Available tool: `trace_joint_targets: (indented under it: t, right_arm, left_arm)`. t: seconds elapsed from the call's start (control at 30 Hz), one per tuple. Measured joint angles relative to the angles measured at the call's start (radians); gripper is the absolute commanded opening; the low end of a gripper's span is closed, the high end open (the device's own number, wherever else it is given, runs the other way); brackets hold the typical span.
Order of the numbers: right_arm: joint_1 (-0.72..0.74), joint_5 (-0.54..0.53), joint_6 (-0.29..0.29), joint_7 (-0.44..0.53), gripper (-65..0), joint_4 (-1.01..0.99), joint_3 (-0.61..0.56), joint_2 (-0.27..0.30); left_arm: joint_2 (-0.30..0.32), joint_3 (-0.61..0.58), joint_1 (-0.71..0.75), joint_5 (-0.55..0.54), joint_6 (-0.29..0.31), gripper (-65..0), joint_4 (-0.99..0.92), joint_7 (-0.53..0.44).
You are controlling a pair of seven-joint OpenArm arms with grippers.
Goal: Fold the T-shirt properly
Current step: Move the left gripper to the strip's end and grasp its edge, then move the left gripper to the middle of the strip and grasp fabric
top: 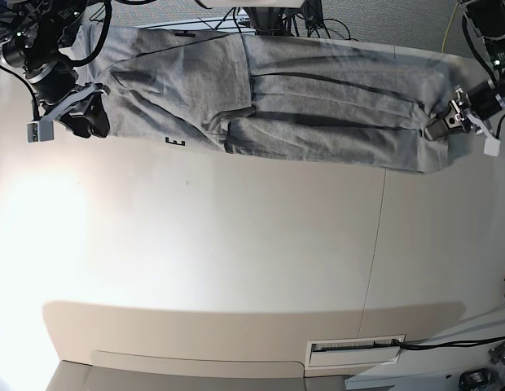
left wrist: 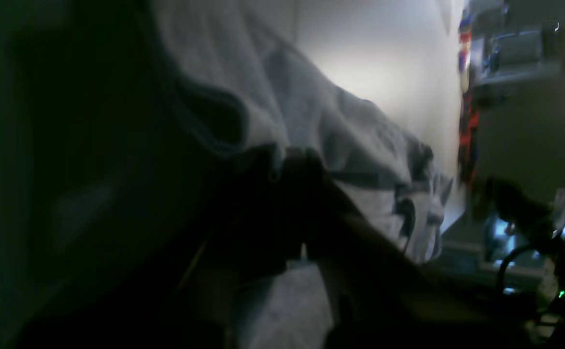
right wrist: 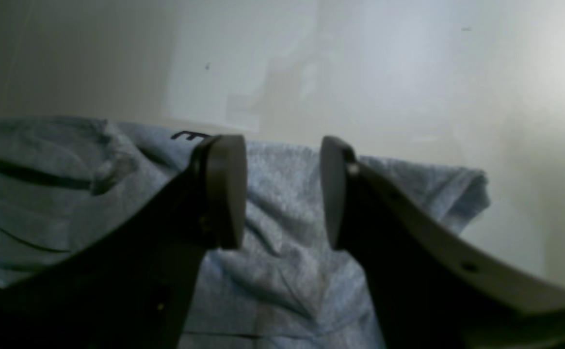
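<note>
Left wrist view: the left gripper [left wrist: 294, 160], dark and blurred, is pinching a bunched edge of the T-shirt [left wrist: 340, 126], jaws closed on the cloth.

Right wrist view: the right gripper [right wrist: 282, 194] is hovering over grey fabric, jaws standing apart, gripping nothing.

Base view: the shirt is lying stretched along the far edge of the white table [top: 252, 269], between both arms.

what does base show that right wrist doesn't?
Base only: the whole T-shirt stretched in a long band across the table, and the left pincer shut on its edge on that view's right.
Right wrist only: close up, the right pincer open over wrinkled fabric, nothing between its pads.
Both: grey shirt, pale table, a bit of black lettering at the shirt's edge.
</note>
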State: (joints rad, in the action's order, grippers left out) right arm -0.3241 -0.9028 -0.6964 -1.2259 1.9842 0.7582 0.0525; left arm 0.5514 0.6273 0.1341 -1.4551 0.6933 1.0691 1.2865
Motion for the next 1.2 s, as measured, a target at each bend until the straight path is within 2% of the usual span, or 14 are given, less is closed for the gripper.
trace_joint_targets:
  t: [0.13, 0.43, 0.67, 0.77, 0.93, 1.2]
  right_arm:
    - [0.0, 0.0, 0.0, 0.0, -39.6, 0.0, 0.0, 0.0]
    - [0.0, 0.0, 0.0, 0.003, -39.6, 0.0, -0.002, 0.0]
    - [0.0, 0.0, 0.0, 0.003, -39.6, 0.0, -0.002, 0.0]
    - [0.0, 0.0, 0.0, 0.004, -39.6, 0.0, -0.002, 0.0]
    - [0.0, 0.0, 0.0, 0.005, -39.6, 0.0, -0.002, 0.0]
    - [0.0, 0.0, 0.0, 0.007, -39.6, 0.0, -0.002, 0.0]
  left_arm:
    - [-0.041, 0.0, 0.044, 0.0, 0.0, -65.0, 0.169, 0.006]
    - [-0.212, -0.003, 0.171, 0.004, 0.003, -65.0, 0.516, 0.034]
    - [-0.301, -0.003, 0.173, 0.004, 0.003, -65.0, 0.582, 0.037]
    - [-0.314, -0.048, 0.173, 0.005, 0.003, -65.0, 0.582, 0.037]
    - [-0.327, -0.197, 0.167, 0.004, 0.003, -65.0, 0.582, -0.01]
    - [-0.328, -0.388, 0.117, 0.123, -0.001, -65.0, 0.581, -0.074]
